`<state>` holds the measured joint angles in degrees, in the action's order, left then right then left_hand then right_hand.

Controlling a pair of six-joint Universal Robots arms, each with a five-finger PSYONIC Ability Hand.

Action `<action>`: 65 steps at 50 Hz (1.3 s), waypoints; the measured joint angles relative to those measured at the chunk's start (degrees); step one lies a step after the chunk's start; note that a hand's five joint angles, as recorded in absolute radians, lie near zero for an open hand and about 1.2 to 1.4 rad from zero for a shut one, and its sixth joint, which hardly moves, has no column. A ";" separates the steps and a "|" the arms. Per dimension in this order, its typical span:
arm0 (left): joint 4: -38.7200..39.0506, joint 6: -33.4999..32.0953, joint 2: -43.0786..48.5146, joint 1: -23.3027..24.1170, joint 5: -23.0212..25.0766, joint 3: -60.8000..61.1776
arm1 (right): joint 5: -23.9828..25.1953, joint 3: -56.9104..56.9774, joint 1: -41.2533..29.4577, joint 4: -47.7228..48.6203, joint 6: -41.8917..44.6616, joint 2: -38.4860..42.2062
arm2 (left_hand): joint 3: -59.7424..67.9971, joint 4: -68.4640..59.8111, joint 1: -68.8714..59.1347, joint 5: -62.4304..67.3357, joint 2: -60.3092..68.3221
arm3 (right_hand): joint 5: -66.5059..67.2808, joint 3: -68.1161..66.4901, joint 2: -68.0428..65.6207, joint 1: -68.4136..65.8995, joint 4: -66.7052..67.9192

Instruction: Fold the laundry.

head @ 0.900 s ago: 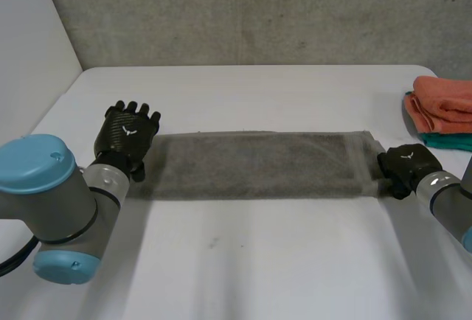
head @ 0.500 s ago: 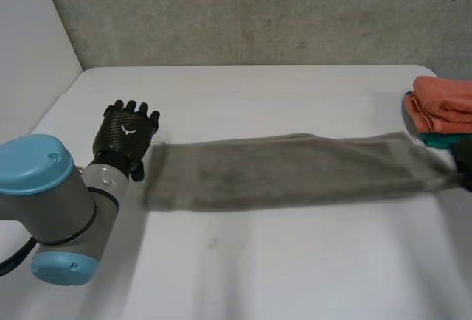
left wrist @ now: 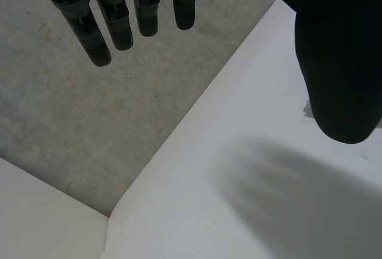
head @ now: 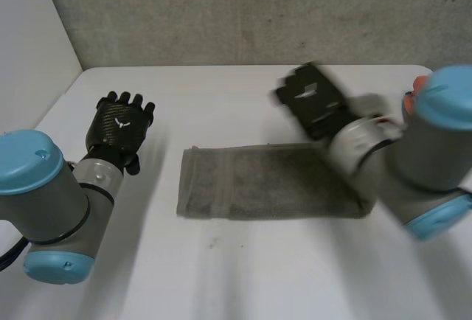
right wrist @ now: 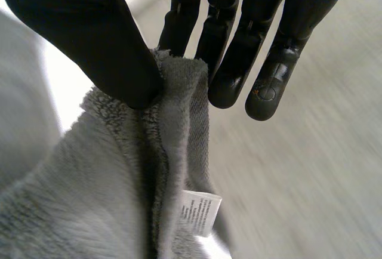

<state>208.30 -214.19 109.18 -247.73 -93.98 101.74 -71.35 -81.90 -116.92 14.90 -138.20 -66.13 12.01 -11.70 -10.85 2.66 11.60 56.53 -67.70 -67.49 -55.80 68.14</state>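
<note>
Two black hands show in the head view; the left hand (head: 120, 124) sits at the left of the frame over the bare white table (head: 243, 268), fingers straight and spread, clear of the towel (head: 265, 183); the grey towel lies as a compact rectangle across the centre of the frame, with a strip of table between its left end and the left hand; the right hand (head: 313, 102) is raised at upper centre-right, above the towel's right half, on the right arm (head: 435, 158) that fills the right side of the frame; it is blurred, and we cannot tell from here what it holds; a grey wall (head: 243, 10) runs along the top.

From the left wrist, we see that hand's fingers (left wrist: 119, 23) straight and relaxed, the thumb (left wrist: 334, 74) well apart from them, nothing held; bare table lies under the palm, and the wall is beyond the fingertips.

From the right wrist, we see the thumb (right wrist: 89, 32) pressing a doubled edge of the towel against nearly straight fingers (right wrist: 239, 50); the hand grasps the towel in a pinch; a small white label (right wrist: 200, 211) hangs from that edge, near the fingertips.
</note>
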 measured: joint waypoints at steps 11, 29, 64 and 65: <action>0.01 -0.01 -0.01 -0.34 0.11 0.38 | 2.53 10.63 -18.46 -0.29 5.65 17.87 | 0.00 0.00 0.00 0.00 0.00 | 0.17 0.39 0.37 0.25 -0.09; 0.08 0.00 0.10 3.61 0.35 -2.59 | -6.04 6.18 -4.73 -14.68 -18.71 8.60 | 0.00 0.00 0.00 0.00 0.00 | -52.70 55.41 54.78 44.17 -54.76; -0.31 0.41 -1.61 6.71 -0.77 -2.66 | -11.86 4.26 -10.85 -8.01 -3.13 7.03 | 0.00 0.00 0.00 0.00 0.00 | 0.26 -0.05 1.05 1.16 0.00; -0.42 0.59 -1.86 6.43 -1.07 -2.66 | -11.66 5.40 -12.79 -8.17 -2.25 8.10 | 0.00 0.00 0.00 0.00 0.00 | 0.27 -0.05 1.05 1.16 0.00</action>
<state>207.88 -213.60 107.32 -241.30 -95.05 99.07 -83.01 -76.51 -129.70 6.73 -140.46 -58.03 12.01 -11.70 -10.85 2.66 11.60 56.80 -67.75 -66.44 -54.64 68.14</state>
